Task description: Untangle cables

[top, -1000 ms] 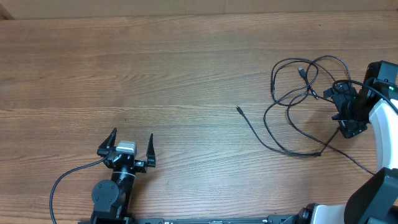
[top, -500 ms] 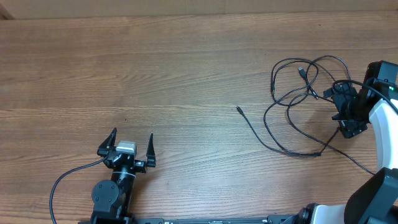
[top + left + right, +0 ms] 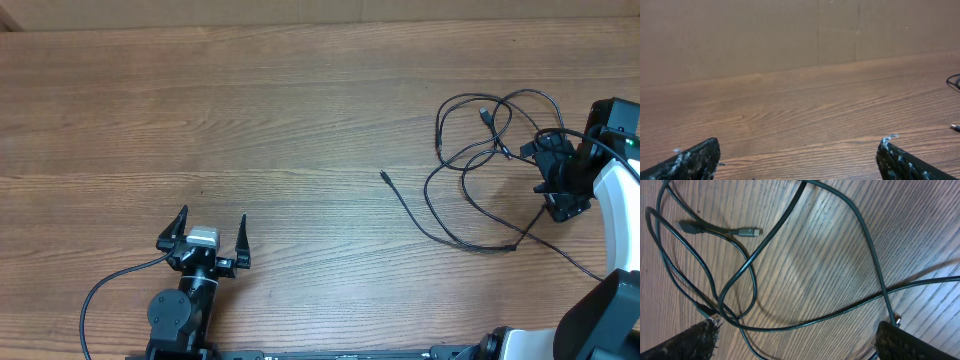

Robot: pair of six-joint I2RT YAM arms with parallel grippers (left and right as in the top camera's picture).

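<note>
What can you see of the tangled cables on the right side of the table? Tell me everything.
The cables are thin, black, flexible cords lying flat on the wooden table, on its right side. They form loose overlapping loops that cross in several places. One end runs out to the left and finishes in a small plug tip. A silvery plug lies among the loops. The open right gripper is over their right edge, with no cord visibly pinched.

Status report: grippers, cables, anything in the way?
Left gripper open, away from the work. Right gripper open over the cables, nothing held. Cables tangled in loose loops. Nothing blocking.
</note>
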